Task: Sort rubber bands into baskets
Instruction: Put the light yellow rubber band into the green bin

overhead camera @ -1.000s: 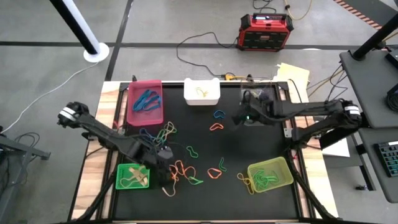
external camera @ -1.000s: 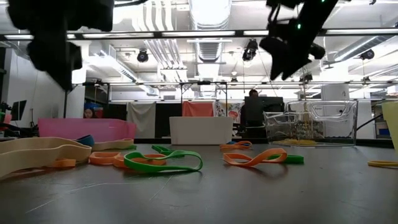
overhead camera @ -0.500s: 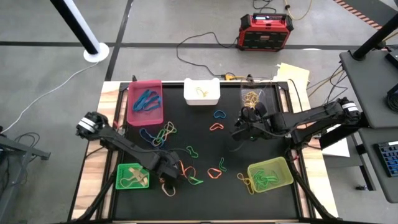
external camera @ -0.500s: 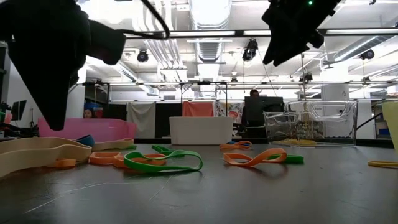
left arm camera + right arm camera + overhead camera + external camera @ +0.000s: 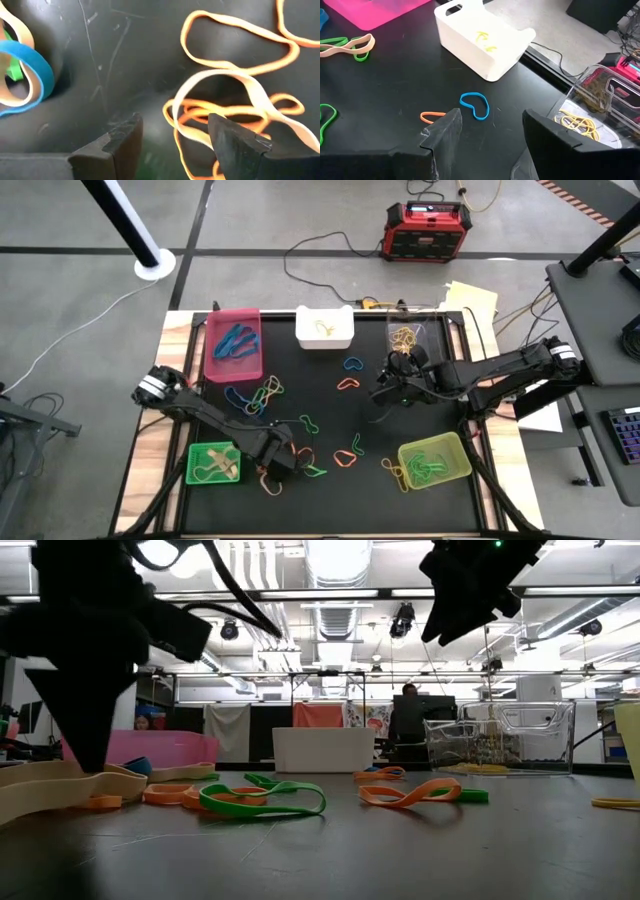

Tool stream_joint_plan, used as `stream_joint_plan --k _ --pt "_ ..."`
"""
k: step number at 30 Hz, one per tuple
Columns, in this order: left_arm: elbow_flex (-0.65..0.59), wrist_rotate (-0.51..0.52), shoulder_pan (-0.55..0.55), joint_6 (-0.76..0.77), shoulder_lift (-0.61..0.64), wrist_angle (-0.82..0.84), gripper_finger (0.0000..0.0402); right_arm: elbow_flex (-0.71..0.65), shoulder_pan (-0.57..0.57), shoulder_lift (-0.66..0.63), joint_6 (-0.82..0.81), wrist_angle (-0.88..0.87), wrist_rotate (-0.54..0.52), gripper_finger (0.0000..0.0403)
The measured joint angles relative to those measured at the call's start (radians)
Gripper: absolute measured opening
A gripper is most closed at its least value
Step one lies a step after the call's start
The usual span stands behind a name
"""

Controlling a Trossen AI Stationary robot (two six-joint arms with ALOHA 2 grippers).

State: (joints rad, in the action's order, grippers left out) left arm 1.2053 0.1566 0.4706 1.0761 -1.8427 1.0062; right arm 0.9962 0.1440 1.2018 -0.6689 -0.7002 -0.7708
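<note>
While the left arm stretches low across the bench (image 5: 330, 490), its left gripper (image 5: 283, 464) sits at the near pile of rubber bands (image 5: 300, 455) beside the bright green basket (image 5: 213, 463), fingers (image 5: 235, 145) apart over a tan band (image 5: 250, 92) and orange loops. Farther back, the right gripper (image 5: 389, 387) hangs above the bench, fingers spread, near the clear basket (image 5: 412, 335) and white basket (image 5: 324, 327).

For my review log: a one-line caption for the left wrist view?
Left tool open, low over tangled orange and tan rubber bands on the black table.
</note>
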Motion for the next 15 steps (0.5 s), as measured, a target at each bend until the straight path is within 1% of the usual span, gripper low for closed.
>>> stream_joint_plan --k 6,9,15 --pt "-0.016 -0.001 -0.032 -0.042 0.002 -0.007 0.019 0.0 0.0 0.0 0.005 0.004 -0.015 0.0205" --pt "-0.016 -0.003 -0.039 -0.051 0.005 -0.011 0.0172 0.0 0.0 0.0 0.006 0.004 -0.016 0.0205" --pt "-0.017 -0.042 -0.041 -0.052 0.005 -0.037 0.0132 0.0 0.0 0.0 0.015 0.004 -0.016 0.0206"
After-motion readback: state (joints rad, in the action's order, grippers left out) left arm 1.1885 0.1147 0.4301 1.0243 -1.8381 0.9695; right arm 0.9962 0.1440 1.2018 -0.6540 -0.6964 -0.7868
